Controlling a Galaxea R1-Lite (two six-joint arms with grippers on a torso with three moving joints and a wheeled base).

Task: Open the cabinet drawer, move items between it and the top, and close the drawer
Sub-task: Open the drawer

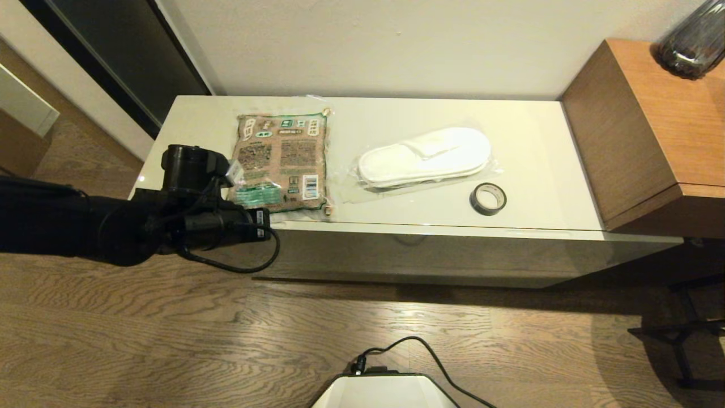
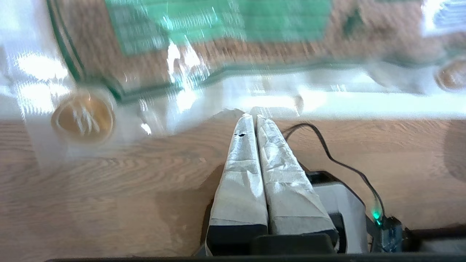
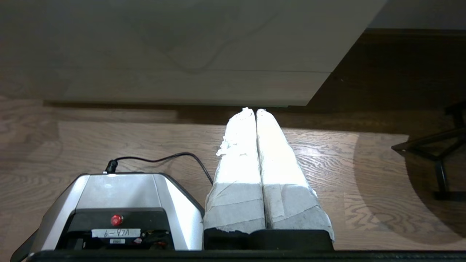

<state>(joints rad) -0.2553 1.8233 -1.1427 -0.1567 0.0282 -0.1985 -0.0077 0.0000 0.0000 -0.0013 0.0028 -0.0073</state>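
The cabinet drawer [image 1: 430,255] is shut under the glossy off-white top [image 1: 532,170]. Three items lie on the top: the brown-and-green packet [image 1: 283,161] at the left, the wrapped white slippers [image 1: 425,156] in the middle, and the black tape roll [image 1: 487,199] near the front edge. My left gripper [image 1: 235,173] is at the packet's front-left edge. In the left wrist view, that left gripper [image 2: 255,115] is shut, its tips close by the clear sealed rim of the packet [image 2: 225,47]. My right gripper [image 3: 255,110] is shut on nothing, low before the drawer front [image 3: 189,54], out of the head view.
A taller brown wooden unit [image 1: 651,130] adjoins the cabinet's right end, with a dark glass vase [image 1: 694,39] on it. A black stand [image 1: 685,340] is on the floor at right. My base [image 1: 382,391] and its cable lie on the wooden floor in front.
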